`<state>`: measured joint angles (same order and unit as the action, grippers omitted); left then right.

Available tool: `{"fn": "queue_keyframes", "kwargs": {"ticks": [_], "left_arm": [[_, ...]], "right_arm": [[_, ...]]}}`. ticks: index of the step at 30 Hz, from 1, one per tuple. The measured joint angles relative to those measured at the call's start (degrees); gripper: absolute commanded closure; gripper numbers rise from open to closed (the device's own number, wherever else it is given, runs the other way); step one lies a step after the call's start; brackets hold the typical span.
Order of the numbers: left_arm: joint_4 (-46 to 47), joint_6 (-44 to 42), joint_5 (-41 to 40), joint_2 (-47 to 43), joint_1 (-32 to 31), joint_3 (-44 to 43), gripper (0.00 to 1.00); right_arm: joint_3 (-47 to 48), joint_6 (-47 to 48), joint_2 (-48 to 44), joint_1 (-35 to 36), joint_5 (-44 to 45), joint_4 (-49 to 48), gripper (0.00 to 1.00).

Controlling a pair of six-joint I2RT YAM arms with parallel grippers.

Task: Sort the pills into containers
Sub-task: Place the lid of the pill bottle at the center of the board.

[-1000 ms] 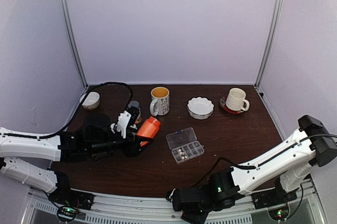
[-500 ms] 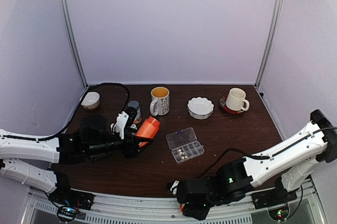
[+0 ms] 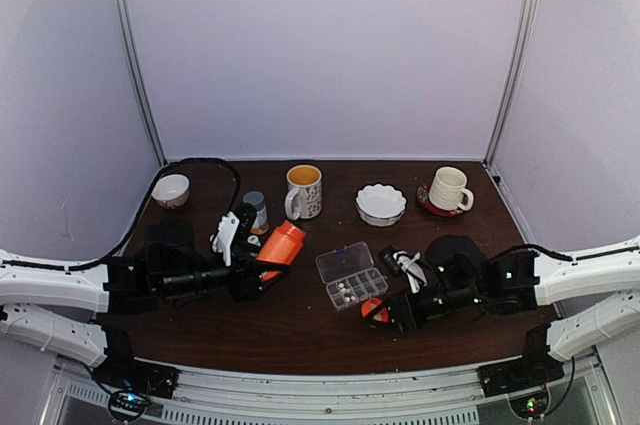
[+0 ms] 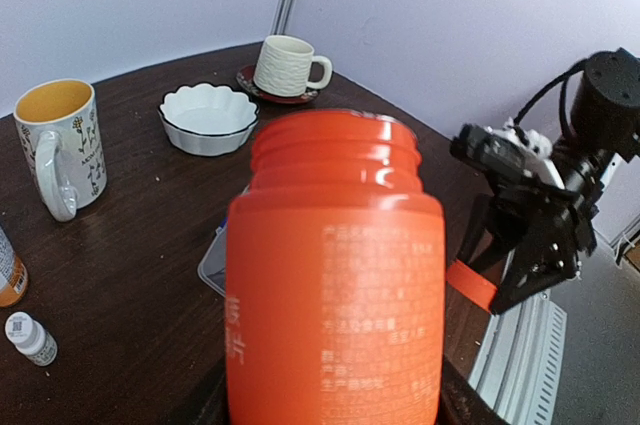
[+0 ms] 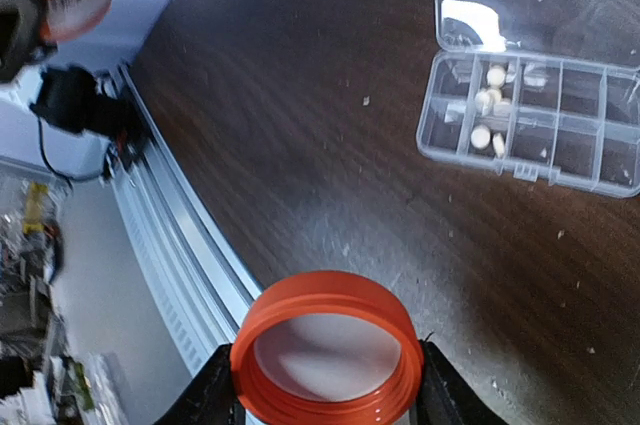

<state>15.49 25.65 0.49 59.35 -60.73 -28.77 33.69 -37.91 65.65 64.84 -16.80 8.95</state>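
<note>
Step in hand, as judged: carrying the orange cap with the right pincer while the left holds the uncapped bottle (image 4: 335, 275) still.

Left pincer (image 3: 266, 259) is clamped about the bottle's body, with the mouth angled toward the box at frame centre. Right pincer (image 5: 327, 387) is part closed on the orange cap (image 5: 327, 345), at the bottom of its wrist view.

Pills (image 5: 489, 105) lie in the left-hand compartments of the box's lower half; the lid is swung open above.

To do it well: hold the bottle still, keep the cap clear.

Count:
- one box, two compartment rows
- at least five pale pills
- one bottle, one cap
- yellow-lined mug (image 3: 304, 190) and ribbed mug (image 3: 449, 188), so two mugs
- one fluted bowl (image 3: 381, 204) on the tabletop (image 3: 470, 245)
</note>
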Motion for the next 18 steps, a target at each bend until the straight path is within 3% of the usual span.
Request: {"fn": "queue_keyframes", "kwargs": {"ticks": [9,18], "left_arm": [[0.0,0.07,1.44,-0.76,0.0,0.28,1.0],[-0.09,0.46,1.88,-2.71,0.0,0.28,1.0]], "right_arm": [[-1.31,-2.54,2.75,-16.59,-8.9,-14.27,0.62],[9.16,11.3,12.07,-18.6,3.91,1.29,0.58]]}}
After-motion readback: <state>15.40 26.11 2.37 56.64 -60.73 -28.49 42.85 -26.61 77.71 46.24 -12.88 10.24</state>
